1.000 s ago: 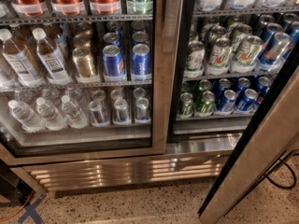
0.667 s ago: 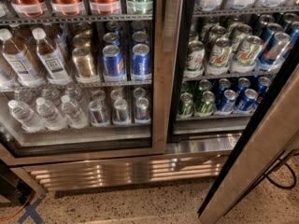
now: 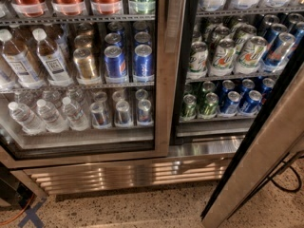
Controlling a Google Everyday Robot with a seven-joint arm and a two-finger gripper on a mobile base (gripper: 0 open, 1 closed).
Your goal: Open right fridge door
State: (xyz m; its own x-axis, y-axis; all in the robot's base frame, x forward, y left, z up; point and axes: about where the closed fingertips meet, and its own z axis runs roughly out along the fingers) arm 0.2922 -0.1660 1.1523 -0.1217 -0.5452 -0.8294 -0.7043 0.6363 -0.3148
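The right fridge door (image 3: pixel 266 146) stands swung out toward me. Its brushed steel frame with a dark inner edge runs diagonally from the floor at lower right up to the right edge of the view. Behind it the right compartment lies uncovered, with green and blue cans (image 3: pixel 223 56) on its shelves. The left door (image 3: pixel 164 80) is closed, and water bottles and cans show through its glass. My gripper is out of view.
A steel vent grille (image 3: pixel 128 175) runs along the fridge's base above the speckled floor (image 3: pixel 142 208). A black cable (image 3: pixel 289 184) loops on the floor behind the open door. Blue tape and an orange cord (image 3: pixel 28 213) lie at the lower left.
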